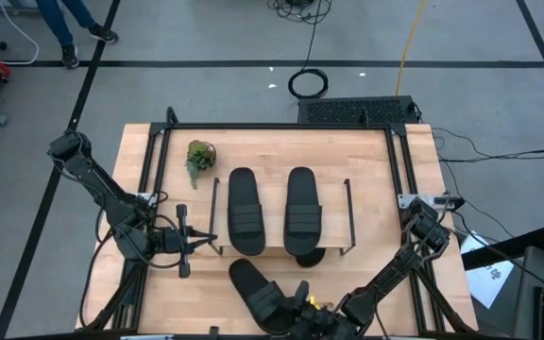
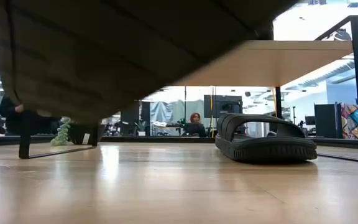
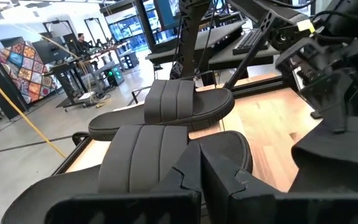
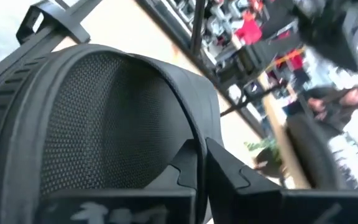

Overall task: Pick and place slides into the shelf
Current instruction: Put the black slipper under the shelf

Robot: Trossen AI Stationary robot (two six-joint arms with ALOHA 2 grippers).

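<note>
Slides on shelf: two black slides lie side by side on the plank top, toes toward six o'clock in the high view; oval soles, wide ribbed straps, matte rubbery finish.
Slide under shelf: a third black slide rests on the tabletop beneath the plank; in the high view only its end shows, at the shelf's six o'clock edge.
Slide at front: the fourth slide sits at six o'clock of the shelf, angled, its toe end toward five o'clock; the right wrist view shows a fine dotted texture on its footbed.
Shelf: low rack with a pale wood plank top and thin black wire side frames, at the table's centre.
Right gripper: at the front slide's toe end, fingers clenched together; whether they pinch the slide's edge cannot be told. The arm reaches in low from two o'clock, elbow bent.
Left gripper: fingers clenched on nothing, just off the shelf's eight o'clock corner; the arm stretches in from ten o'clock, wrist level.
Table: light wood butcher-block top with black metal rails.
Plant: small green sprig in a pot, at ten o'clock of the shelf.
</note>
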